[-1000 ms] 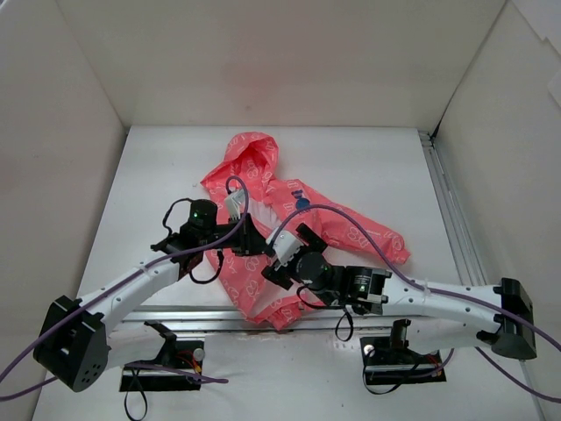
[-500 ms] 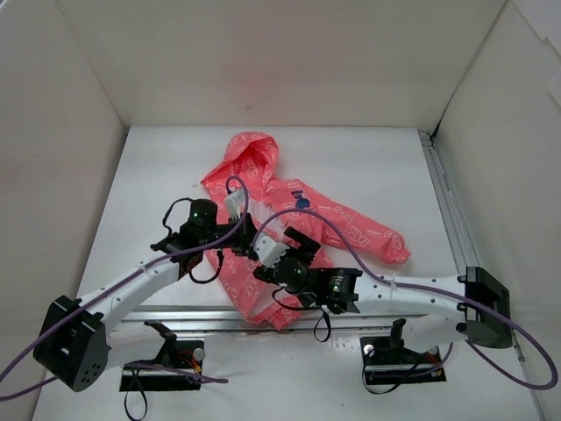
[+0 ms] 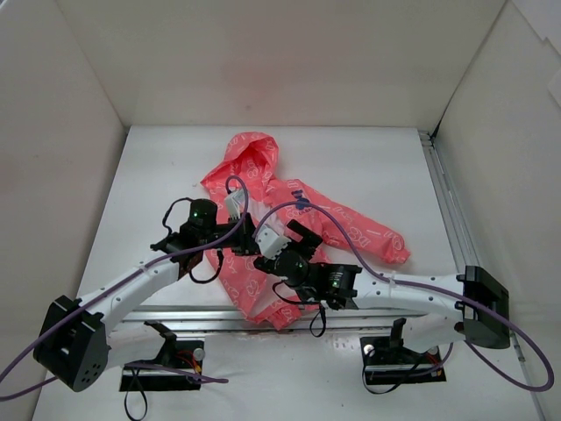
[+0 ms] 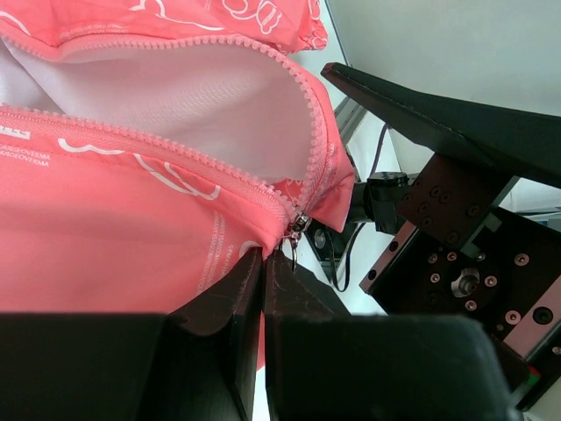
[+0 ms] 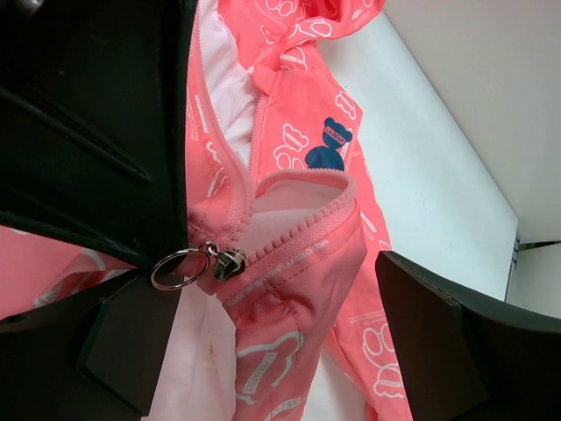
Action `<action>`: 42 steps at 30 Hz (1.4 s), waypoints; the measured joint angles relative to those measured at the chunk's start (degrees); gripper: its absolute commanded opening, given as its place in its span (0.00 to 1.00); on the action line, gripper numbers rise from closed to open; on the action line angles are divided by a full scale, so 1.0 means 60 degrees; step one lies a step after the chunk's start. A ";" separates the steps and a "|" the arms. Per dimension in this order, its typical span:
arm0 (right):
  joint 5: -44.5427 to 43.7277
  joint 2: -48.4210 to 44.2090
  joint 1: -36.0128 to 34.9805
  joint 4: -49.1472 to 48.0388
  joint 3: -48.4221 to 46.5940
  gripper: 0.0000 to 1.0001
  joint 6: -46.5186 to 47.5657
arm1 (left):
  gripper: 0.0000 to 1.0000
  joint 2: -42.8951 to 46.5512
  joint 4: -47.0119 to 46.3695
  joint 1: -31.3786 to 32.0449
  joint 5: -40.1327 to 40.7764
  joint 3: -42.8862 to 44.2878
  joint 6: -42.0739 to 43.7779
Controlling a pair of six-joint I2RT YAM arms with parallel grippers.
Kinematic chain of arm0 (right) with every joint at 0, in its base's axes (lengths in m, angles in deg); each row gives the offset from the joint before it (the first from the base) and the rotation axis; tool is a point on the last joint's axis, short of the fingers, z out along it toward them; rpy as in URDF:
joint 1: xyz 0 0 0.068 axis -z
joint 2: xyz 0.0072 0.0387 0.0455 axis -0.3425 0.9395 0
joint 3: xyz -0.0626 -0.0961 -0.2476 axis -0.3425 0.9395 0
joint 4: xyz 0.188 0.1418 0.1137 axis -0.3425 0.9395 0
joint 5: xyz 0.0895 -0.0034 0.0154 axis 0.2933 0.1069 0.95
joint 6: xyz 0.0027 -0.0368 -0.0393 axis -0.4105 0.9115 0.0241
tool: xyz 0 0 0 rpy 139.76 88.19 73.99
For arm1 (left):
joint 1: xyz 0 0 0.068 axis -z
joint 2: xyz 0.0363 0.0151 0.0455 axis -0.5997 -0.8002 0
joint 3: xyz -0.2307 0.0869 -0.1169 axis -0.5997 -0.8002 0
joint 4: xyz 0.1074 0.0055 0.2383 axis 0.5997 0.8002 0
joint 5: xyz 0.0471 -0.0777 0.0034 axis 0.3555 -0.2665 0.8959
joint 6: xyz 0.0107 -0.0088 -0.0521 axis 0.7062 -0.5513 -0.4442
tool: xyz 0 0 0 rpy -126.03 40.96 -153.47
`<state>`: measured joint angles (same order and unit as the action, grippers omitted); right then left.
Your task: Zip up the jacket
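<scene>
Coral-pink jacket (image 3: 254,167), left fingers (image 4: 219,298) pinched shut on its fabric, right fingers (image 5: 438,324) spread wide, gripping nothing

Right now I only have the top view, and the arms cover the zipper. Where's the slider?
Observer: The slider sits at the bottom end of the zipper, teeth apart above it.
Operator: What's pinning the fabric?
Observer: The left gripper, shut on the jacket hem right beside the slider.
Operator: And the other arm?
Observer: The right gripper is open around the slider; the ring pull is not gripped.
</scene>
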<state>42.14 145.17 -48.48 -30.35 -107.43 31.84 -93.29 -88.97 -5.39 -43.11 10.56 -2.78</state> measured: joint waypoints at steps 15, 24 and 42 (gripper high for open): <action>0.0372 -0.0648 0.0277 0.0244 -0.0084 0.87 0.0390 | 0.00 0.0029 -0.0408 0.0000 -0.0062 0.0000 0.0004; 0.1486 -0.1064 0.0976 0.1147 -0.1392 0.87 0.0157 | 0.00 0.0047 0.0051 -0.0007 0.0120 0.0036 0.0259; 0.2922 -0.0743 0.2051 0.2932 -0.1759 0.54 -0.2273 | 0.00 0.0342 0.1789 -0.0597 0.0998 0.0433 0.0659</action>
<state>59.67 140.71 -36.17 -12.76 -117.98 18.21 -91.23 -78.24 -8.97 -37.12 13.16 1.17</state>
